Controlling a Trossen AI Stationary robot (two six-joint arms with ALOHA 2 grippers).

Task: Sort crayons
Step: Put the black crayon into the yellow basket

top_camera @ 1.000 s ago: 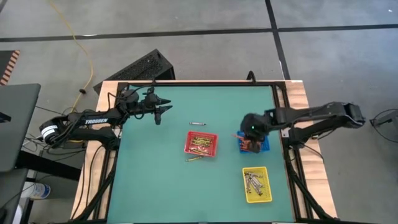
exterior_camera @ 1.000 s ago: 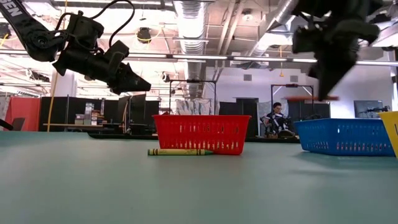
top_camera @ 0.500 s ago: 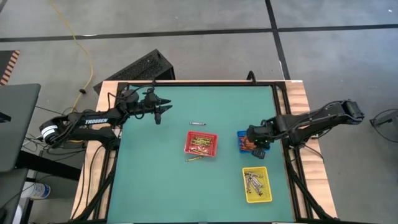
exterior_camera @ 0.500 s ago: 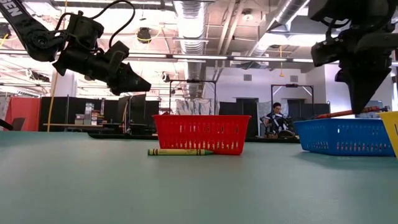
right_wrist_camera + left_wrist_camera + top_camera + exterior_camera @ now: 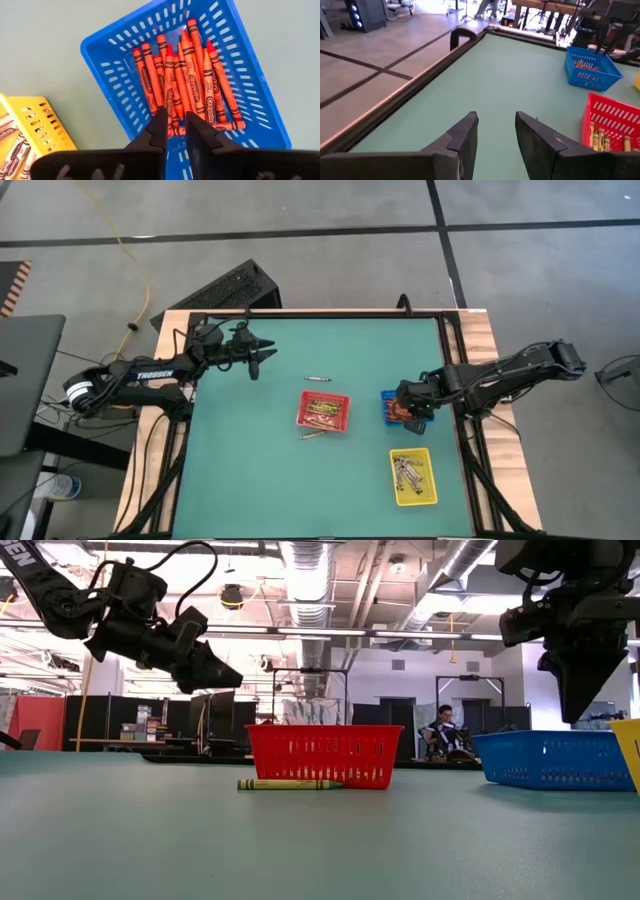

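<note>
— Crayons, where?
— Four groups. Orange-red crayons (image 5: 186, 80) lie packed in the blue tray (image 5: 105, 50) at the table's right side, mostly side by side, tips pointing both ways, one or two lying crosswise beneath them; paper wrappers with dark print.
— The rest?
— Yellowish crayons (image 5: 322, 410) lie flat in the red tray (image 5: 304, 396) at mid-table. Grey-silver crayons (image 5: 408, 472) lie jumbled in the yellow tray (image 5: 430, 480) at the near right.
— Any loose?
— Two. A yellowish crayon (image 5: 288, 784) lies flat on the table just beside the red tray's near edge. A grey crayon (image 5: 317, 378) lies alone beyond that tray.
</note>
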